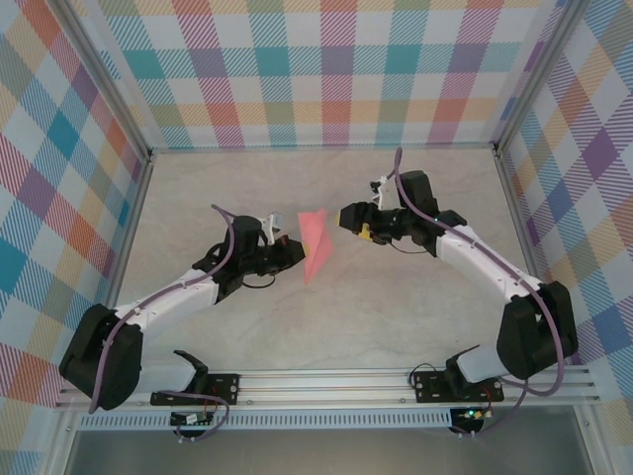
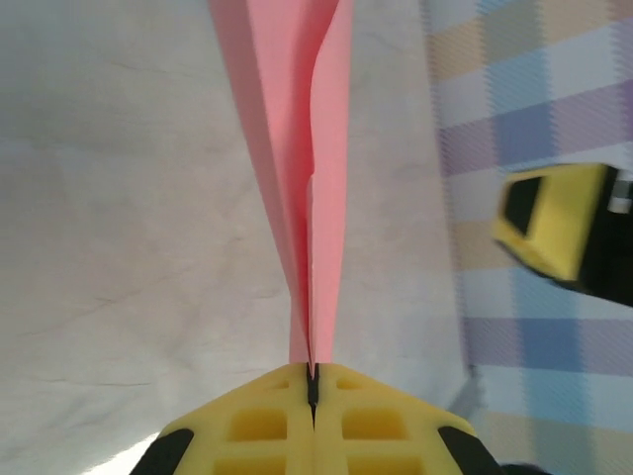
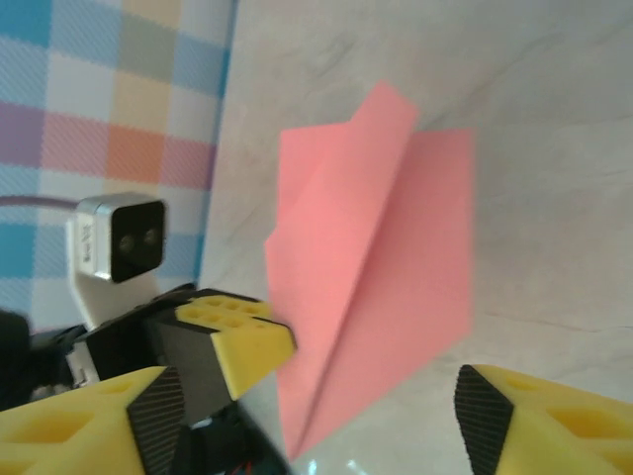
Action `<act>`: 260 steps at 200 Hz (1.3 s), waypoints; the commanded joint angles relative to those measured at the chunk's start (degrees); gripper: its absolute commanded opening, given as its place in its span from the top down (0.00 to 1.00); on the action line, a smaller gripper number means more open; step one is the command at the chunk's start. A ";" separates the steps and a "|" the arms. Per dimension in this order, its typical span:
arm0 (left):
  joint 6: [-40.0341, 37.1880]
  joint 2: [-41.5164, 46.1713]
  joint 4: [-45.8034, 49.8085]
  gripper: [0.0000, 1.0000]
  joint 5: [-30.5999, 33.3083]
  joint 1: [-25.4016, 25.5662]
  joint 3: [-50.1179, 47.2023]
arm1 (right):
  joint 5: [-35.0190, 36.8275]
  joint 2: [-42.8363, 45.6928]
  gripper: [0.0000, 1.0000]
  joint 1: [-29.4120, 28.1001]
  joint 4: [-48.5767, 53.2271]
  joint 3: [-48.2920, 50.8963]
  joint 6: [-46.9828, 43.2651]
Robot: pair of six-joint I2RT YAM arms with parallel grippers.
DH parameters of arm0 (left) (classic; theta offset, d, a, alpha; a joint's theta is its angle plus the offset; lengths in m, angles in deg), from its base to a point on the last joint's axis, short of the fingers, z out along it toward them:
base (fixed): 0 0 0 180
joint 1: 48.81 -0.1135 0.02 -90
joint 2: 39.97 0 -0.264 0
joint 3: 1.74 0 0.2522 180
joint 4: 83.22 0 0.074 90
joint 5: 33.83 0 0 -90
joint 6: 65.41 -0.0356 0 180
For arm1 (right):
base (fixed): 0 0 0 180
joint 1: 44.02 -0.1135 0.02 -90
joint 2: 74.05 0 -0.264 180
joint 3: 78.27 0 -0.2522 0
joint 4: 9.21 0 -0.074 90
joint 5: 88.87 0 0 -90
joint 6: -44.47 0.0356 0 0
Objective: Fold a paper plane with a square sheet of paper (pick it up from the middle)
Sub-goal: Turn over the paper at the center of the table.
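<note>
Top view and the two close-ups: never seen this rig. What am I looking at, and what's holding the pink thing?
Two robot arms are bolted at the near edge of a table, each ending in a two-finger gripper with yellow pads. The top view looks down from above and behind them, with the left arm on the left. The other two pictures come from cameras on the wrists, so each shows its own fingers at the bottom. The pink thing is a paper folded to a wedge. The left gripper is shut on its edge and holds it. The right gripper is open, apart from the paper.
</note>
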 commanded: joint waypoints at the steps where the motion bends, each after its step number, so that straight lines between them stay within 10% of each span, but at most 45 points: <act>1: -12.94 1.59 26.33 0.99 18.19 1.98 7.83 | 12.99 2.92 0.20 0.29 5.94 2.90 -3.27; 50: -17.94 -10.35 43.04 0.99 46.53 9.81 18.99 | 20.88 4.59 0.17 0.36 7.74 6.25 -1.30; 101: -17.74 -27.03 46.74 0.99 59.11 14.60 27.39 | 26.43 5.69 0.17 0.50 10.64 7.04 0.73; 196: -15.40 -39.64 47.05 0.84 54.75 22.80 34.73 | 29.96 7.41 0.16 1.77 11.36 9.66 4.62; 260: -15.38 -27.30 37.11 0.54 37.57 20.91 29.08 | 30.69 7.35 0.16 2.04 10.96 10.86 5.47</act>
